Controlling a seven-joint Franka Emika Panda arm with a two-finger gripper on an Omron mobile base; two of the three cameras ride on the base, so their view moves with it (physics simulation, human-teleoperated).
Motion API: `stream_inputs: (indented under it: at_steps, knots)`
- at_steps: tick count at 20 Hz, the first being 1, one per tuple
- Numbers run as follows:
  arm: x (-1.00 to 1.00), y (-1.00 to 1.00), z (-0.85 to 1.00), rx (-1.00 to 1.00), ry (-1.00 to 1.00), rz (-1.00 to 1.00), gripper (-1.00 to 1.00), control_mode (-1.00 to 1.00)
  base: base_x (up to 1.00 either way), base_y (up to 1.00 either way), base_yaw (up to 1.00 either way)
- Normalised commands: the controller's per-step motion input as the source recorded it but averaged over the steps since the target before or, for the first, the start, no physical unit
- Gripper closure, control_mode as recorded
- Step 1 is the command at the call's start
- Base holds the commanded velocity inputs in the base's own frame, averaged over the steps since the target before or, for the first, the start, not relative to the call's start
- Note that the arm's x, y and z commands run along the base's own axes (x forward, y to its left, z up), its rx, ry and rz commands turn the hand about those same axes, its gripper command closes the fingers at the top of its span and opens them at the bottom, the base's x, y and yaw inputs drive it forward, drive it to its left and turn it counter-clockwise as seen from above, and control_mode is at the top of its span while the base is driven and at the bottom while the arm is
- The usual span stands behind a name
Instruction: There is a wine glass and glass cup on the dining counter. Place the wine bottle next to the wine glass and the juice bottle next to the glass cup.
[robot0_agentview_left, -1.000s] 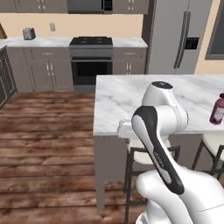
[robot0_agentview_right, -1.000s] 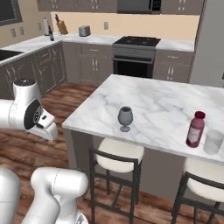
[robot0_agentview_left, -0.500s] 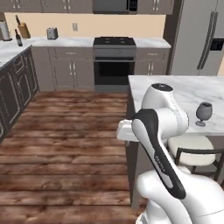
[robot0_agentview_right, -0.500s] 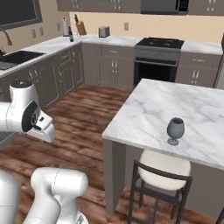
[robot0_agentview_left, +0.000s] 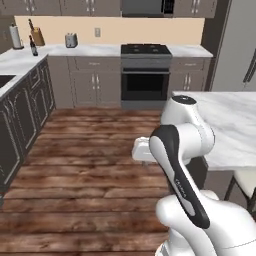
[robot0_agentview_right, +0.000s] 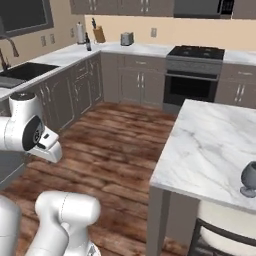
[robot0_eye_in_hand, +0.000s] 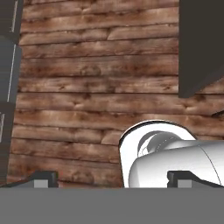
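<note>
**Base swings away from the island, toward the wall counter**

Swing is the word here: the whole scene has slid sideways across both base views over the last second. That is the base turning, not anything on the counter shifting. The squat juice bottle and the glass cup, in frame a second ago at the far end of the island, have dropped out. The wine glass (robot0_agentview_right: 250, 178) now sits at the right edge of the right base view, standing on the dining counter (robot0_agentview_right: 210, 150), well apart from the arm.

And look what has come in: the wine bottle (robot0_agentview_left: 34, 46), slim and dark, stands on the back corner of the wall counter (robot0_agentview_left: 90, 51), between a paper towel roll (robot0_agentview_left: 16, 36) and a knife block (robot0_agentview_left: 38, 36).

The gripper (robot0_eye_in_hand: 111, 179) points down at the wood floor (robot0_agentview_left: 90, 160), finger tips spread wide, nothing between them.

My read: the robot is heading for the wine bottle first. Nothing is placed yet, and a drive across the kitchen lies ahead.
</note>
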Motion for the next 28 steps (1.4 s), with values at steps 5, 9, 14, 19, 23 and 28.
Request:
stream_inputs:
  at_steps: [5, 9, 14, 19, 23, 28]
  knots:
    - [0.0, 0.0, 0.0, 0.0, 0.0, 0.0, -1.0, 1.0, 0.91, 0.23, -0.03]
    - [0.0, 0.0, 0.0, 0.0, 0.0, 0.0, -1.0, 1.0, 0.93, 0.11, 0.0]
    - [0.0, 0.0, 0.0, 0.0, 0.0, 0.0, -1.0, 1.0, 0.94, 0.09, 0.0]
    - [0.0, 0.0, 0.0, 0.0, 0.0, 0.0, -1.0, 1.0, 0.93, 0.14, 0.0]
    - [0.0, 0.0, 0.0, 0.0, 0.0, 0.0, -1.0, 1.0, 0.87, 0.34, 0.0]
    - [0.0, 0.0, 0.0, 0.0, 0.0, 0.0, -1.0, 1.0, 0.8, 0.44, 0.0]
